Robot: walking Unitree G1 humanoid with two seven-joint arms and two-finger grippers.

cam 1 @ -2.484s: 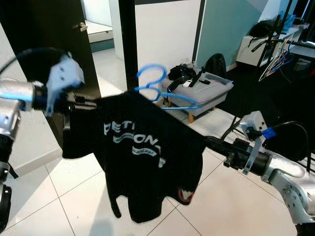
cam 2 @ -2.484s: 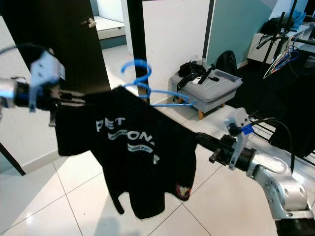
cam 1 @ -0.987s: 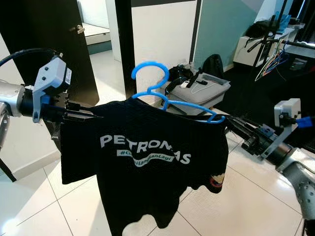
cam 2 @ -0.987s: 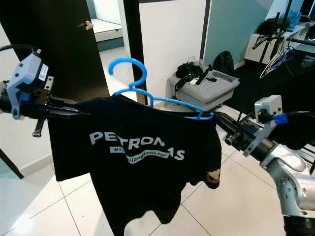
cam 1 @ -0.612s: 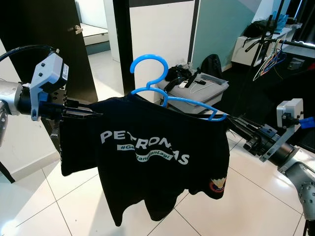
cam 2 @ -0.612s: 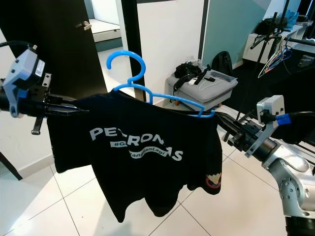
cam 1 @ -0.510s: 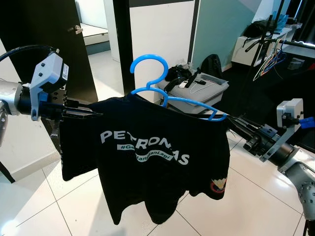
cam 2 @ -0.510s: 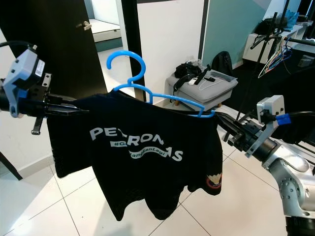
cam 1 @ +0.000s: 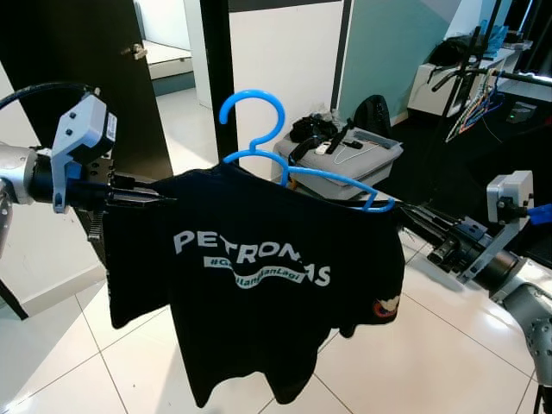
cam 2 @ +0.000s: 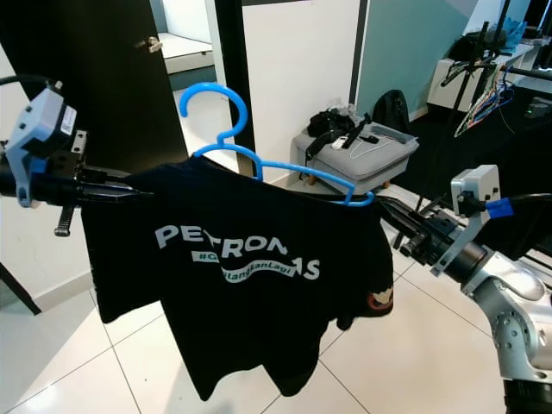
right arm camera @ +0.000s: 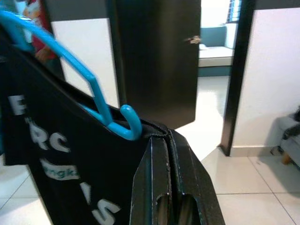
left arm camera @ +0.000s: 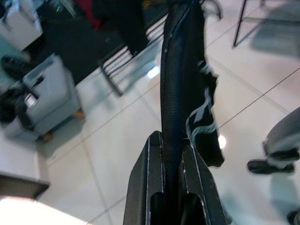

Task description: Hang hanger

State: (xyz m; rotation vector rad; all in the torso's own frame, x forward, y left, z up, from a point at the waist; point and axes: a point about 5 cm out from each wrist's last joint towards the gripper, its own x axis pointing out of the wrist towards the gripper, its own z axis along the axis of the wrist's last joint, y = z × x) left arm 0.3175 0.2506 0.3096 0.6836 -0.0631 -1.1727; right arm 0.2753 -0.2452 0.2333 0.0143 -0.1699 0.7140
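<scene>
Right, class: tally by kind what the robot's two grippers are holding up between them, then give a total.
Blue plastic hanger: 1
Black Petronas T-shirt: 1
Total: 2, held between the left gripper and the right gripper.

I stand in a home-like room: white floor tiles (cam 1: pixel 69 345), a dark door (cam 1: pixel 86 78) far left, a grey storage stool (cam 1: pixel 362 164), a clothes rack (cam 1: pixel 479 78) far right.

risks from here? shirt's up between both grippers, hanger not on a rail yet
1. The blue hanger sits loosely in the black T-shirt, held only through the fabric; a tilt may slip it out.
2. The left gripper and right gripper each pinch only a shoulder edge; cloth may pull free.
</scene>
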